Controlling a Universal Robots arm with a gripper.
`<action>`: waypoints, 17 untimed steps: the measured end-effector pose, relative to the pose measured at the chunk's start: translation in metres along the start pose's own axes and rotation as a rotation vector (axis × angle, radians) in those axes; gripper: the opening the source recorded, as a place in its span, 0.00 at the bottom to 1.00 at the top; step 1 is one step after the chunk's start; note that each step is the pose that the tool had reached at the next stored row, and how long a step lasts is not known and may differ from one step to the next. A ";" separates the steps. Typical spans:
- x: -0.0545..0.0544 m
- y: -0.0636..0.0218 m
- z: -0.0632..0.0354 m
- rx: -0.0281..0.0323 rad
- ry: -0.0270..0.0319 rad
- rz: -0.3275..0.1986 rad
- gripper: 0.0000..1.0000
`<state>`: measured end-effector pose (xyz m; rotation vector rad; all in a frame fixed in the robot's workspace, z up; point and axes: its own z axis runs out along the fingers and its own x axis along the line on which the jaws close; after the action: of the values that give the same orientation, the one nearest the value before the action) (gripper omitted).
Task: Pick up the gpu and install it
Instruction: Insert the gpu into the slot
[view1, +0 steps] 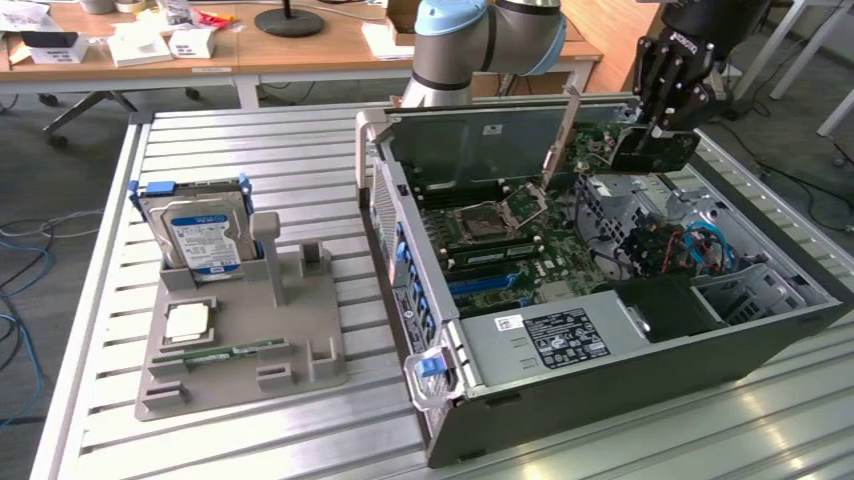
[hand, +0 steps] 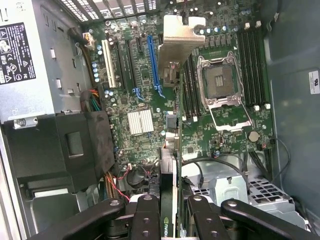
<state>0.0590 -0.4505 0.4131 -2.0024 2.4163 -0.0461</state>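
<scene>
We see the gripper (hand: 172, 217) above the open computer case (view1: 641, 385), jaws clamped on the gpu (hand: 170, 167). It holds the card on edge, probably to meet the blue slot (hand: 153, 65). The card hovers unseated, away from that slot and the CPU socket (hand: 222, 82). A power supply (hand: 30, 60), black shroud (hand: 70, 145) and cables (hand: 112, 187) crowd one side.

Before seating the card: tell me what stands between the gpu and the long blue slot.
Nothing visible does. The gpu, held in the gripper, hangs above the motherboard, and the blue slot lies bare.
</scene>
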 end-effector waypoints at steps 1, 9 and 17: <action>0.000 0.0000 0.0000 0.0000 0.0000 0.000 0.26; 0.000 0.0000 0.0000 0.0002 -0.0002 -0.012 0.26; 0.000 0.0000 0.0000 0.0007 -0.0003 -0.038 0.26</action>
<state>0.0590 -0.4505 0.4131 -2.0482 2.3774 -0.0468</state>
